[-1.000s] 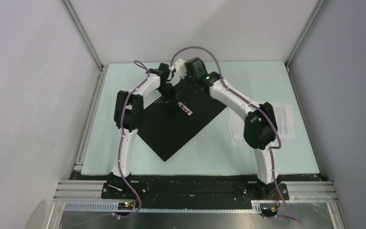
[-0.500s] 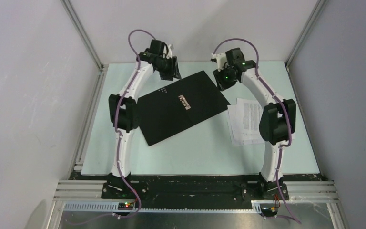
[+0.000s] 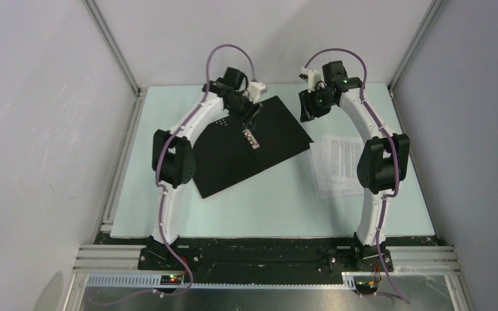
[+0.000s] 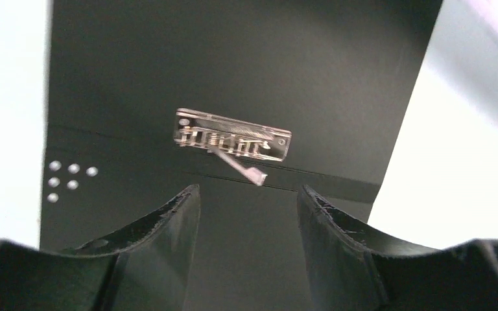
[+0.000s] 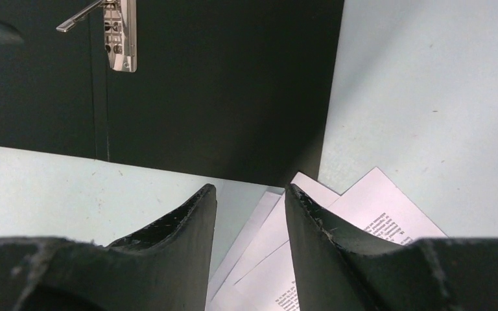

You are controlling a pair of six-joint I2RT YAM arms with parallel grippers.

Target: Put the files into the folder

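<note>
The folder (image 3: 233,155) lies open and flat on the table with its black inside up, and a metal clip (image 3: 251,139) sits at its middle fold. My left gripper (image 3: 249,115) hovers over the folder's far part, open and empty. In the left wrist view the clip (image 4: 232,135) is just beyond the left gripper (image 4: 246,189), over the folder (image 4: 233,65). My right gripper (image 3: 309,109) hangs open beside the folder's far right corner. The files (image 3: 337,162), white printed sheets fanned out, lie right of the folder. The right wrist view shows the files (image 5: 363,214) under the right gripper (image 5: 249,188).
The pale green table top (image 3: 279,201) is bounded by metal frame posts and white walls at the back and sides. The right arm's elbow (image 3: 379,162) covers part of the sheets. Both arm bases stand at the near edge.
Both grippers have gone from shut to open and moved apart off the folder's middle. The folder now lies flatter and turned. The right arm swung right, uncovering the files.
</note>
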